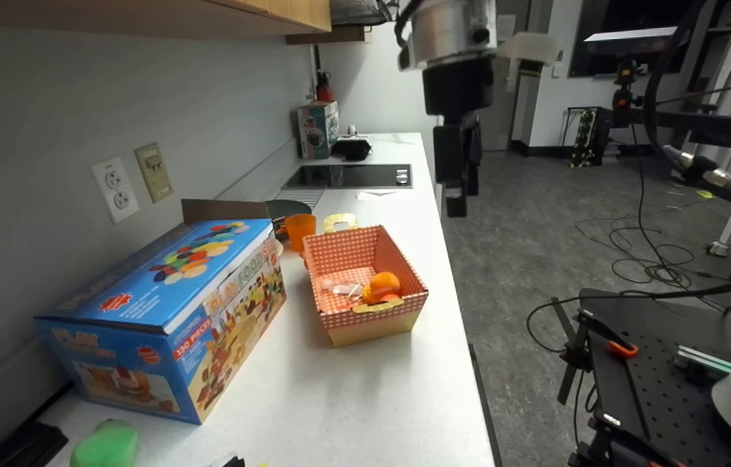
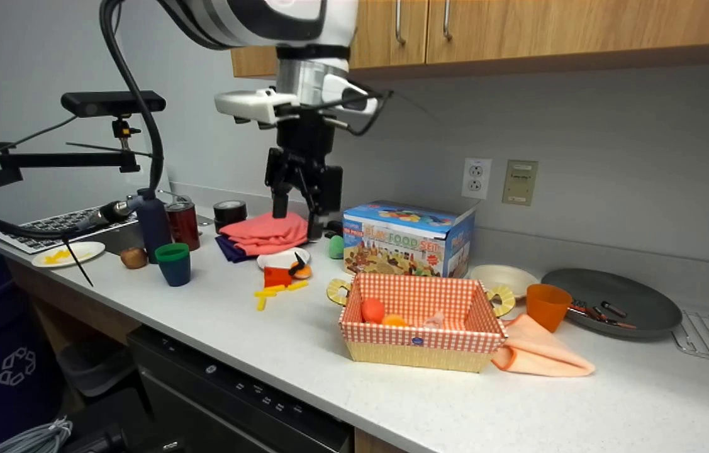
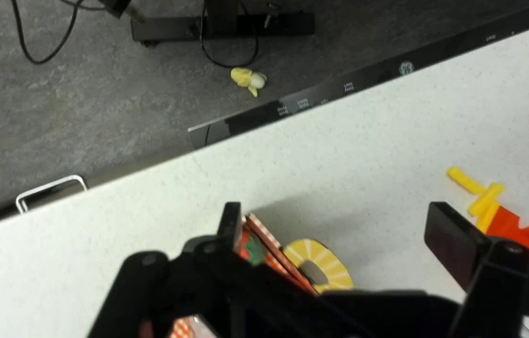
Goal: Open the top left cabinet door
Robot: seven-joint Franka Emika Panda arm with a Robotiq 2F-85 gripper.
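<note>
The wooden upper cabinet shows in an exterior view at the top, with a left door (image 2: 385, 38) and a right door (image 2: 549, 25). Both doors look shut; their upper parts are cut off. Each has a vertical metal handle: the left handle (image 2: 399, 22) and the right handle (image 2: 446, 19) stand close together. The arm hides part of the cabinet's left side. The cabinet (image 1: 297, 13) also shows in an exterior view, mostly from below. My gripper (image 2: 297, 214) points down, below the cabinet and above the counter. In the wrist view my gripper (image 3: 337, 227) is open and empty.
A red-checked basket (image 2: 417, 351) stands on the counter (image 2: 304, 352). A blue play food box (image 2: 398, 245) stands by the wall. Cups, a plate, cloths and yellow sticks lie to the left in that view; an orange cup (image 2: 546, 305) and dark pan (image 2: 618, 296) to the right.
</note>
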